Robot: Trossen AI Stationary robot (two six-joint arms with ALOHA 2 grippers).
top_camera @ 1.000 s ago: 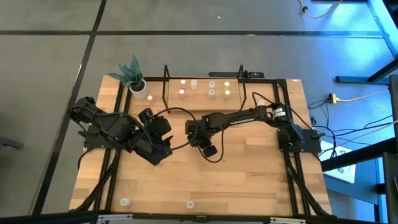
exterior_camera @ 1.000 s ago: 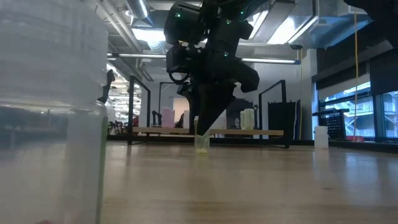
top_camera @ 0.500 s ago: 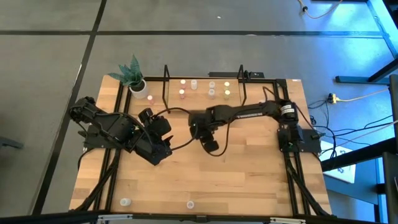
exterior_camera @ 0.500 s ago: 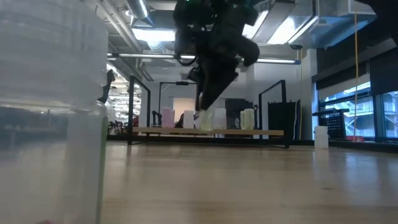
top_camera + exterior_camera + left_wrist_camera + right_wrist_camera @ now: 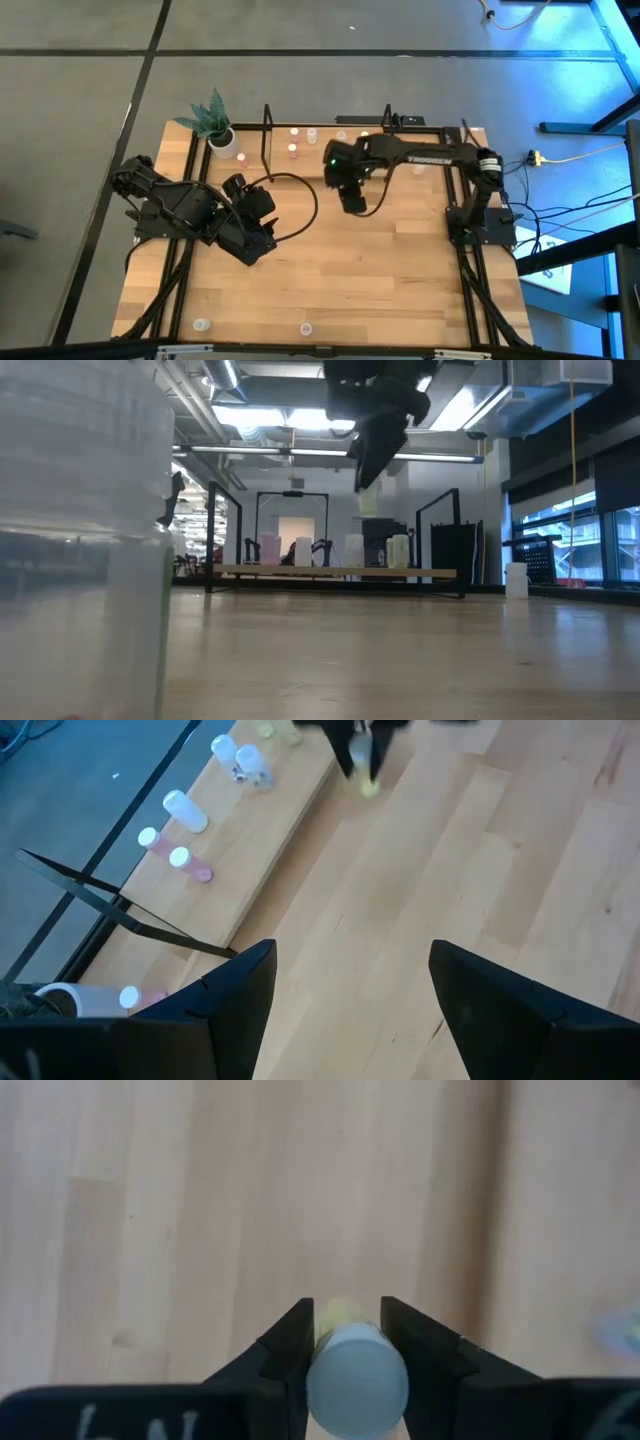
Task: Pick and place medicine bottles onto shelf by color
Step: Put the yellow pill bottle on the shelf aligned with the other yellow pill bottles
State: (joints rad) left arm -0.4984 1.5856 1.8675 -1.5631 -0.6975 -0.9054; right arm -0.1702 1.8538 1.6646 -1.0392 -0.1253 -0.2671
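Note:
My right gripper point(image 5: 352, 199) is shut on a small whitish medicine bottle point(image 5: 357, 1373) with a yellow-green end and hangs high above the table's middle, just in front of the shelf point(image 5: 440, 172). The low view shows the bottle point(image 5: 368, 502) below the fingertips. The light-wood shelf with black rods lies along the far edge. Several bottles stand on it: pink point(image 5: 293, 150), white point(image 5: 312, 133) and yellow-green point(image 5: 365, 133). My left gripper point(image 5: 252, 238) waits open over the table's left half, its fingers point(image 5: 230, 995) holding nothing. My right gripper pinches the bottle's round side point(image 5: 318, 1365) between its two fingers. They come from above, pointing steeply down, and lie along the bottle. The whitish end faces the wrist and the yellow-green end point(image 5: 340, 1314) points down. The bottle hangs clear of the table.
A white pot with a green plant point(image 5: 217, 127) stands at the far left corner, a white-capped pink bottle point(image 5: 240, 157) beside it. Two bottles point(image 5: 201, 325) point(image 5: 306, 328) stand at the near edge; one looms blurred in the low view point(image 5: 85, 540). Bare wood lies between.
My right gripper has risen from the table's middle and gone toward the far edge and the shelf, rolling slightly. The yellow-green bottle, which stood on the table, has been lifted clear and now hangs high. My left arm has kept still.

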